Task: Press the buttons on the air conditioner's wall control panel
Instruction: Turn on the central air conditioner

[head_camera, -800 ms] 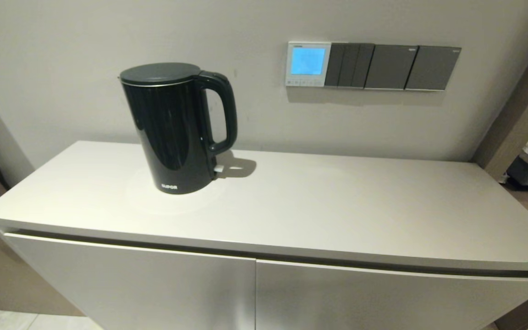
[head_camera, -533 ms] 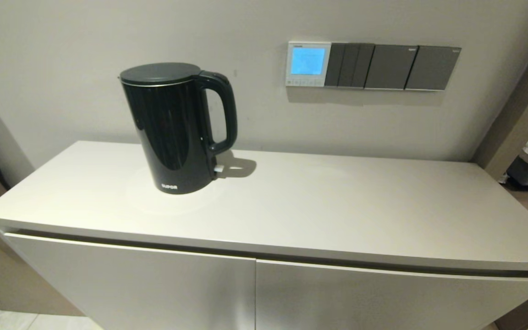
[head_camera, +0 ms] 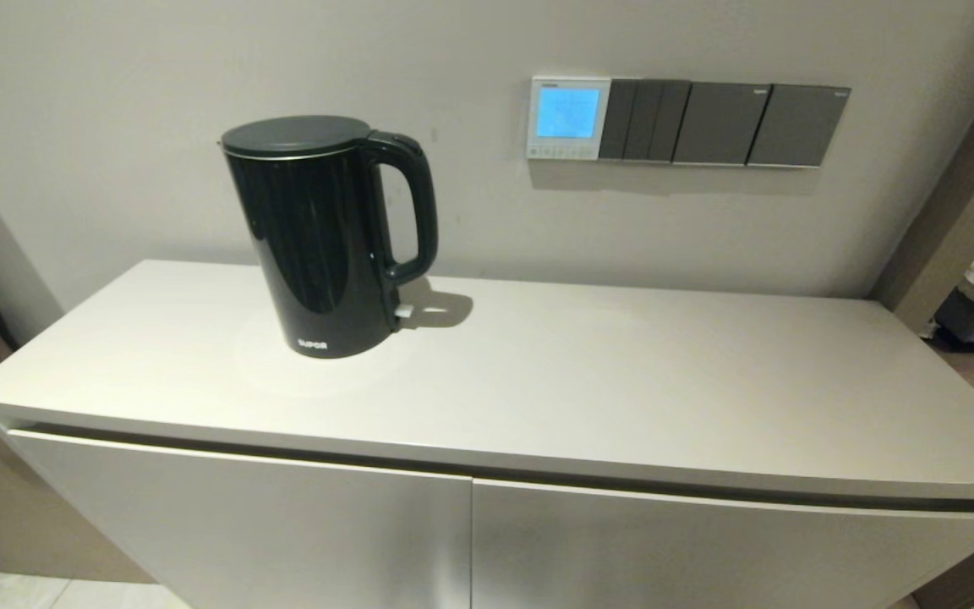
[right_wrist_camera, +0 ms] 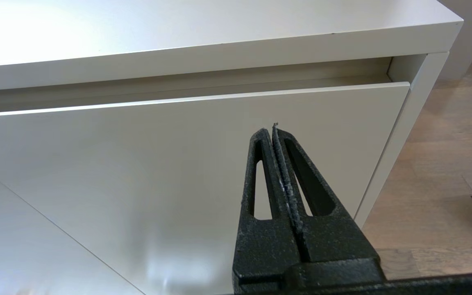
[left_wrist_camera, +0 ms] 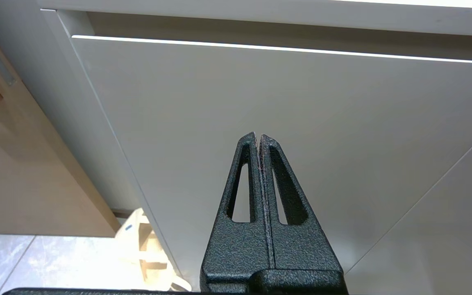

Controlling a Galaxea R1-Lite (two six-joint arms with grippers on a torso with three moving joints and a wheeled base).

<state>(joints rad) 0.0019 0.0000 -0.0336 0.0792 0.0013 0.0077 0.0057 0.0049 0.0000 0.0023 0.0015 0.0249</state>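
Both claws, left claw (left_wrist_camera: pixel 259 137) and right claw (right_wrist_camera: pixel 271 130), pinched closed on nothing, low before the white cabinet doors (left_wrist_camera: pixel 260 90), thermostat panel (head_camera: pixel 568 118) untouched

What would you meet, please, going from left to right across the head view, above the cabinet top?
Black kettle → air conditioner's wall control panel with its buttons → dark grey switch plates.
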